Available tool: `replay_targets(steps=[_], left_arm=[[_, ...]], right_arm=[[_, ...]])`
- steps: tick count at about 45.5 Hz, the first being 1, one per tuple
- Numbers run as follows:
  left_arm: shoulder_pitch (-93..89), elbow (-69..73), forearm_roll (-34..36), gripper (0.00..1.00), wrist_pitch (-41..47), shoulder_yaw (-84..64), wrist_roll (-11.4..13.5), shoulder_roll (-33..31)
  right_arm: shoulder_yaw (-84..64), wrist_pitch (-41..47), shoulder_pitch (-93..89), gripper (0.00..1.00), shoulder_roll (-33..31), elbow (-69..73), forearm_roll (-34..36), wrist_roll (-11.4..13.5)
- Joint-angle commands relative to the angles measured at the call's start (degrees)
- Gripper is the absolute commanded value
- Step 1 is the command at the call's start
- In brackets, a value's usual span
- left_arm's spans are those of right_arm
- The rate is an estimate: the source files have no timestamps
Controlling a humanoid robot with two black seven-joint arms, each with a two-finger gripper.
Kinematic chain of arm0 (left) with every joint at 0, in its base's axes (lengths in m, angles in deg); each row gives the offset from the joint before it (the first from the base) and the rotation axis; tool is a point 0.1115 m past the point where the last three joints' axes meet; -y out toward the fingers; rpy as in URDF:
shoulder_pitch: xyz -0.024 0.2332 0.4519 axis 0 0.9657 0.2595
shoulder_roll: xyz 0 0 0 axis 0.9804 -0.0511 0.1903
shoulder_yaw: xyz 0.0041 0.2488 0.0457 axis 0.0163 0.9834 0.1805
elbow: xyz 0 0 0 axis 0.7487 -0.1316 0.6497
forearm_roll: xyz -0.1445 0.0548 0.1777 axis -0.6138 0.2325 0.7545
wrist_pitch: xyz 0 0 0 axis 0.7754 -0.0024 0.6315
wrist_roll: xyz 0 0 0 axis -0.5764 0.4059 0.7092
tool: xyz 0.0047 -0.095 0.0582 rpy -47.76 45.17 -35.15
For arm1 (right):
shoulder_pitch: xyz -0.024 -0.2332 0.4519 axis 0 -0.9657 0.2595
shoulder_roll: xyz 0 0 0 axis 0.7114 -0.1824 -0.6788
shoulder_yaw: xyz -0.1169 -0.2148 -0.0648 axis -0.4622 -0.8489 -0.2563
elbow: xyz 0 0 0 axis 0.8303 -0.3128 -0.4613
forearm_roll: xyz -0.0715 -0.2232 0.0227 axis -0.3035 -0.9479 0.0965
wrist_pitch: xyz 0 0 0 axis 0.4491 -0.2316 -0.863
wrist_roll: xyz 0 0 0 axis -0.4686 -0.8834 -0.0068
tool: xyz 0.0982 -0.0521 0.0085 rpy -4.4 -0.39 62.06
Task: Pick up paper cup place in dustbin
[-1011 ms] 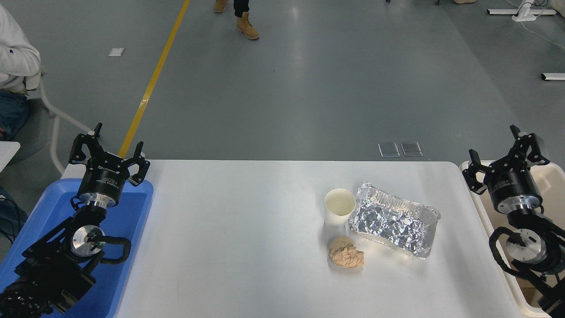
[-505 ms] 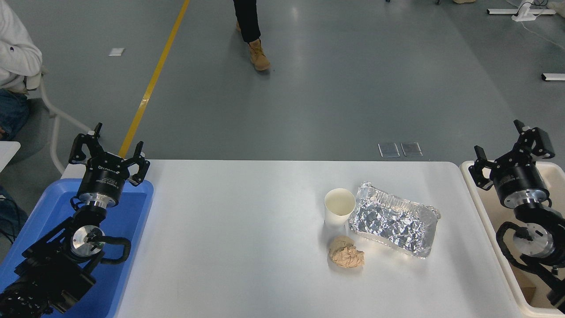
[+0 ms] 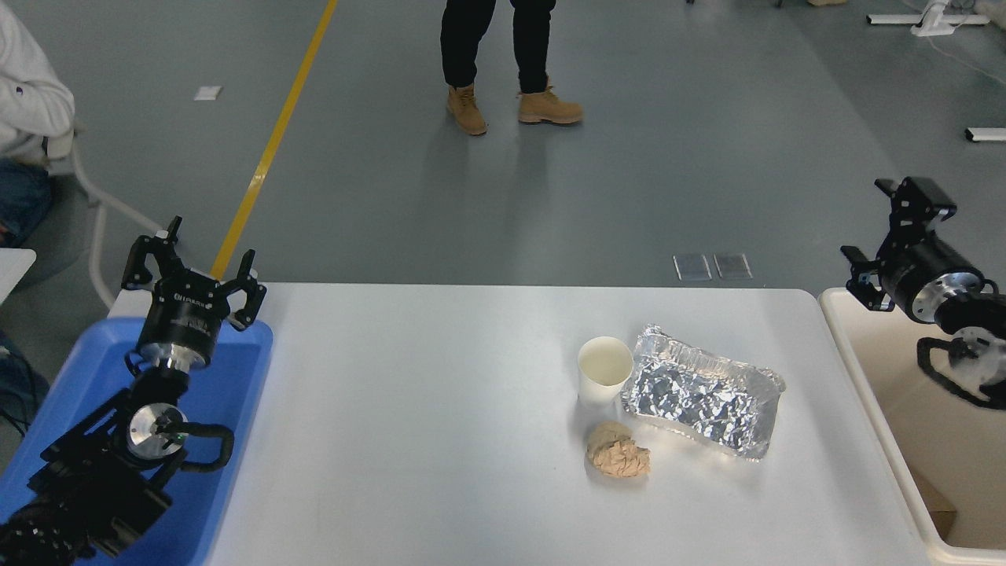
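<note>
White surface (image 3: 440,440) carries the paper cup (image 3: 604,369), upright and untouched (nothing done yet). Right hand (image 3: 892,236), fingers spread and empty, hovers above the dustbin (image 3: 872,393), cup well off to its left; left hand (image 3: 192,263) is parked, spread.

White lettering on the left gripper (image 3: 192,267) (too blurred) cannot be read.

Foil tray (image 3: 703,401) touching paper cup (image 3: 604,369) rightward, paper ball (image 3: 618,458) just nearer; left side open.
</note>
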Motion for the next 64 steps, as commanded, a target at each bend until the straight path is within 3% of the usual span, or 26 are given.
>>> replay_targets(steps=[1, 14, 30, 43, 54, 64], left_arm=[[0.0, 0.0, 0.0, 0.99, 0.0, 0.1, 0.0, 0.0], [0.0, 0.1, 0.0, 0.99, 0.0, 0.0, 0.0, 0.0], [0.0, 0.0, 0.0, 0.99, 0.0, 0.0, 0.0, 0.0], [0.0, 0.0, 0.0, 0.99, 0.0, 0.1, 0.0, 0.0], [0.0, 0.0, 0.0, 0.99, 0.0, 0.0, 0.0, 0.0], [0.0, 0.0, 0.0, 0.99, 0.0, 0.1, 0.0, 0.0]], right_arm=[[-28.7, 0.7, 19.4, 1.00, 2.0, -0.5, 1.8, 5.0], [-53.5, 6.4, 36.3, 1.00, 11.7, 2.2, 1.3, 4.9], [-56.8, 20.7, 49.4, 1.00, 21.1, 4.0, 1.3, 4.9], [-62.2, 36.2, 58.7, 1.00, 23.7, 19.6, 1.0, 5.0], [-62.0, 36.9, 59.5, 1.00, 24.1, 24.3, -1.3, 5.0], [-61.8, 33.1, 56.8, 1.00, 28.8, 24.3, -1.6, 5.1]])
